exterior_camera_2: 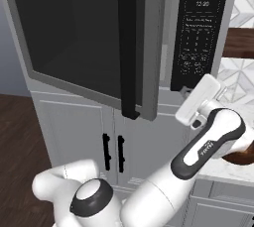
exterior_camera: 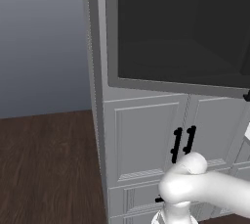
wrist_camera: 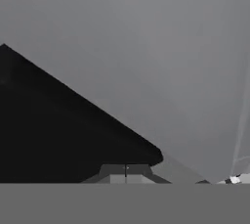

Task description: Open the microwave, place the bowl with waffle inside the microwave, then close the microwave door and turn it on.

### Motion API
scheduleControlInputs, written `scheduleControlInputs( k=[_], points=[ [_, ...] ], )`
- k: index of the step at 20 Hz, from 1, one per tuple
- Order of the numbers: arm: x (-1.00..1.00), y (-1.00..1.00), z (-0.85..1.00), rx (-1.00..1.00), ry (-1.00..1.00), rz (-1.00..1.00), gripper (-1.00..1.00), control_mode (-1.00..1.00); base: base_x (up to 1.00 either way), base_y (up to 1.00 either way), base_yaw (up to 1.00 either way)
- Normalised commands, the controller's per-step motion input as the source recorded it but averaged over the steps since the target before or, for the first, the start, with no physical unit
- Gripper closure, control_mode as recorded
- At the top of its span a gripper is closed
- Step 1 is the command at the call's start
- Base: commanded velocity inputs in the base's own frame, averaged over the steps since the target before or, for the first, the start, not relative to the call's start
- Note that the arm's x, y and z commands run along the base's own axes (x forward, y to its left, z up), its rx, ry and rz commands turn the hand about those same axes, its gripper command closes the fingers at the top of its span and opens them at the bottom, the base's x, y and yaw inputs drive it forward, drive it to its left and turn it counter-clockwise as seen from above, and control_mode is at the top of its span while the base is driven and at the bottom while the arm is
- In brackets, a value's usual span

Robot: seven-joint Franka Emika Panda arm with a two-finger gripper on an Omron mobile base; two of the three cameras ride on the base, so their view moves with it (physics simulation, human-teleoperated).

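Note:
The microwave [exterior_camera_2: 166, 32] sits built in above white cabinets. Its door [exterior_camera_2: 74, 37], with dark glass and a long black bar handle [exterior_camera_2: 128, 47], stands slightly ajar, the handle side swung out from the body. The same dark glass [exterior_camera: 180, 32] shows in the left base view. My gripper [exterior_camera_2: 185, 91] is shut and holds nothing, just below the control panel [exterior_camera_2: 201, 28] and right of the door's lower corner. In the hand view the fingertips [wrist_camera: 126, 171] meet, close to a grey surface and dark glass. A dark round rim [exterior_camera_2: 239, 159] peeks from behind my forearm on the counter; I cannot tell whether it is the bowl.
White cabinet doors with small black handles [exterior_camera_2: 113, 152] stand under the microwave. A pale counter [exterior_camera_2: 225, 173] and tiled backsplash [exterior_camera_2: 238, 75] lie to the right. Dark wood floor [exterior_camera: 44, 169] stretches left of the cabinet column. My elbow [exterior_camera_2: 223, 129] is in front of the lower cabinets.

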Motion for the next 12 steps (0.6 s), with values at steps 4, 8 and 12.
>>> scheduleControlInputs(
  k=[4,8,12],
  points=[
    [-0.08,0.54,0.0,0.07,-0.03,0.15,1.0,-1.0,0.0,0.0,0.0],
    [-0.35,0.84,0.07,0.0,-0.09,0.22,1.0,-1.0,0.0,0.0,0.0],
    [-0.62,0.66,0.35,0.0,-0.16,0.21,1.0,-1.0,0.0,0.0,0.0]
  ],
)
